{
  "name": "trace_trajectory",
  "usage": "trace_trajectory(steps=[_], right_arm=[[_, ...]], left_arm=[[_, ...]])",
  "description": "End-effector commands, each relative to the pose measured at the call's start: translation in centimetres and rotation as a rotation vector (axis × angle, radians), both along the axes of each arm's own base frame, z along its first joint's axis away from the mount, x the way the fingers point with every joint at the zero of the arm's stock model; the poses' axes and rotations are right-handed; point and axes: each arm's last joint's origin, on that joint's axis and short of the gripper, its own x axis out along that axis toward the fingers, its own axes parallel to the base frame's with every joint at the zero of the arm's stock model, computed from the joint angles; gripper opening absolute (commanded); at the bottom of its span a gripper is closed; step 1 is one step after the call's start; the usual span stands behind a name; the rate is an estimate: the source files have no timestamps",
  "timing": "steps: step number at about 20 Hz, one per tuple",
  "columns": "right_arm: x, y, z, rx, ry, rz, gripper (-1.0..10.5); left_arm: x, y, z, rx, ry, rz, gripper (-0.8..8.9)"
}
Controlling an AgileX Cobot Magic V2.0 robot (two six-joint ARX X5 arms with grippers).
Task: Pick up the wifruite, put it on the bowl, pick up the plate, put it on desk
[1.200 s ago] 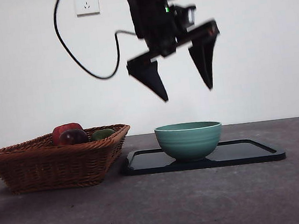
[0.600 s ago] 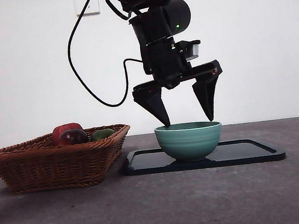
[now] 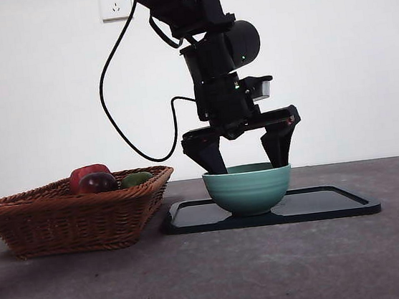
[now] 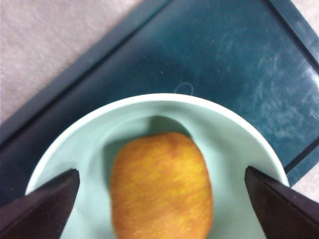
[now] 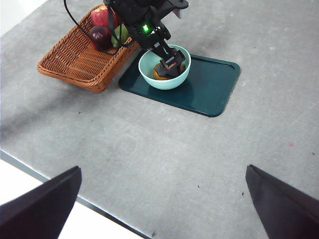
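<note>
1. Far left in front view: wicker basket (image 3: 77, 210) w/ a red fruit (image 3: 89, 173), a dark purple fruit (image 3: 98, 182) and a green fruit (image 3: 137, 178) poking above the rim. Not task items; all three only partly visible behind the basket wall.

2. Centre: bowl (image 3: 249, 189) sits on the dark teal plate (image 3: 335, 205), toward the plate's 9 o'clock end. Left gripper (image 3: 245, 160) is right over it, jaws spread wide, tips dipped just inside the rim at approx 9 and 3 o'clock of the bowl.

3. Wifruite (image 4: 160, 184) lies in the bowl's bottom, midway btw the jaws, nothing touching it. Left wrist view shows clear gaps both sides. So the jaws are open and holding nothing.

4. Step, as I judge it: left gripper has come down open around the fruit to grasp it. Next up is the fruit, to be gripped and lifted. That calls for closing the jaws on it inside the bowl w/o knocking the rim. The plate already rests on the desk and carries the bowl, so any grab at its thin edge needs care; bowl could slide.

5. Right: right gripper (image 5: 159, 199) waits high, jaws wide apart, empty, well away from the work.

6. Hard to see: from front view the wifruite is hidden behind the bowl wall. Jaw tips are hidden inside the bowl too. Wrist view cuts off the fruit's near end.
</note>
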Motion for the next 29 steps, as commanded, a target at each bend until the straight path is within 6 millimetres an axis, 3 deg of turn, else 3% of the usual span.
trace_trajectory(steps=[1,6,14,17,20,23,26,29], right_arm=[[-0.4,-0.2,-0.1,-0.012,0.042,0.0,5.7],[-0.3,-0.2,-0.1,-0.008,0.035,-0.001,5.7],[-0.3,-0.2,-0.1,-0.008,0.035,-0.001,5.7],[-0.3,-0.2,-0.1,-0.008,0.036,0.0,5.7],[-0.3,-0.2,-0.1,-0.008,0.036,0.0,5.7],[-0.3,-0.2,-0.1,-0.008,0.036,0.0,5.7],[-0.3,-0.2,-0.1,-0.008,0.037,0.0,5.7],[-0.3,-0.2,-0.1,-0.009,0.036,0.0,5.7]], left_arm=[[0.1,-0.7,-1.2,0.023,0.004,-0.008,4.67],[0.1,-0.7,-1.2,0.024,0.004,-0.009,3.01],[0.0,-0.7,-2.0,0.046,0.029,-0.011,3.82],[0.0,-0.7,-2.1,0.052,0.034,-0.013,3.67],[-0.1,-0.7,-2.0,0.051,0.033,-0.016,2.43],[-0.1,-0.7,-1.9,0.05,0.033,-0.015,2.43],[-0.1,-0.7,-0.7,0.043,0.024,-0.016,2.45],[-0.2,-0.6,2.1,0.02,-0.002,-0.014,2.44]])
